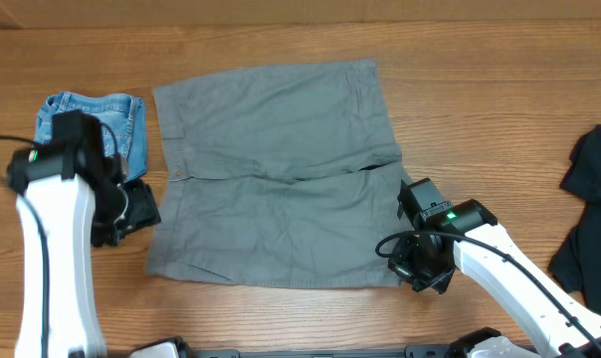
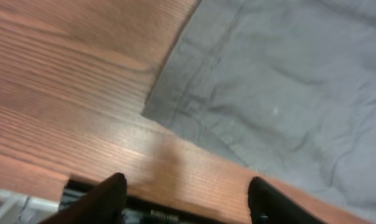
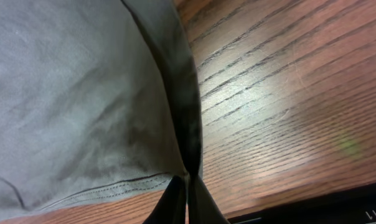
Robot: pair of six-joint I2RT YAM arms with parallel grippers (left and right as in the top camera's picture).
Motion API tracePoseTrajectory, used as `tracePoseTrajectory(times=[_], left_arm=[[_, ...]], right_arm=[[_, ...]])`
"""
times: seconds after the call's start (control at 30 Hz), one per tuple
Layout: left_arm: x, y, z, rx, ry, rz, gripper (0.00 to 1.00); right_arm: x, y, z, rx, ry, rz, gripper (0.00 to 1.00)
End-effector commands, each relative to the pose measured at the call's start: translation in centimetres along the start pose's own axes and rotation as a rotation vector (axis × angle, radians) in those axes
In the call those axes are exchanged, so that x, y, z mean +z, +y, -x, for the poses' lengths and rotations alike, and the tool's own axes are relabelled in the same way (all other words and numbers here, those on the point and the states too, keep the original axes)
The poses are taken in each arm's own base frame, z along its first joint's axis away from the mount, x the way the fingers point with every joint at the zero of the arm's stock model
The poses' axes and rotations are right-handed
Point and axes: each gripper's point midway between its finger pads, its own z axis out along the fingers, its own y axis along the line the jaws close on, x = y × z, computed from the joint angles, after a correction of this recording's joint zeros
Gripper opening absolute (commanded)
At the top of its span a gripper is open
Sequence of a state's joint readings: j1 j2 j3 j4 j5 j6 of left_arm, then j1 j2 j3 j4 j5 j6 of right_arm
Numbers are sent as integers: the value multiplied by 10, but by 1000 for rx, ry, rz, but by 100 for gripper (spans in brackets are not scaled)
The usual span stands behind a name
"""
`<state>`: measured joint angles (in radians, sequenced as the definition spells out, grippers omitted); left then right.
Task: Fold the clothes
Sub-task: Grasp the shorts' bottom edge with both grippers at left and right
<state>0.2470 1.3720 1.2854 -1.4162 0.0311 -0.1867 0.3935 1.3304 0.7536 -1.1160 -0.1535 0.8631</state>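
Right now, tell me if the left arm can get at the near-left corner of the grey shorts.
Probably yes. The left gripper hangs open over bare table right beside that corner of the grey shorts, with nothing lying between them.

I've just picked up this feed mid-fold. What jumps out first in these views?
The large grey shorts dominate, spread flat across the middle of the table. The right gripper is pinched shut on their hem at the lower right corner of the overhead view, while the left gripper hangs open over bare wood beside their left edge. Light-blue denim shorts sit far left, and a black garment lies at the right edge.
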Motion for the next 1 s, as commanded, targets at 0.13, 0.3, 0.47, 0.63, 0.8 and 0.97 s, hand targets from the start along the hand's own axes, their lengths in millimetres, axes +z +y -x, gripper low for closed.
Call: tracePoseTrajectory(times=[0.13,0.3,0.47,0.63,0.8,0.97], left_arm=[[38,9,-30,-154,-51,-53,86],[93,10,-43,-347,36,-169,87],[130,20,-49,-437,71,-199,83],[155,33,-43,-454,73,-136,74],[174,38,-51,-466,125,-102,62],[182,42,-39,-456,87,-90,34]], right_arm=[[-5,6,8,-8,-41,20,4],[-5,6,8,-12,-41,20,4],[-5,6,8,-11,-39,22,4],[-5,6,8,-11,-39,21,4],[-5,6,8,-11,-40,22,4],[-5,6,9,-12,-45,22,4]])
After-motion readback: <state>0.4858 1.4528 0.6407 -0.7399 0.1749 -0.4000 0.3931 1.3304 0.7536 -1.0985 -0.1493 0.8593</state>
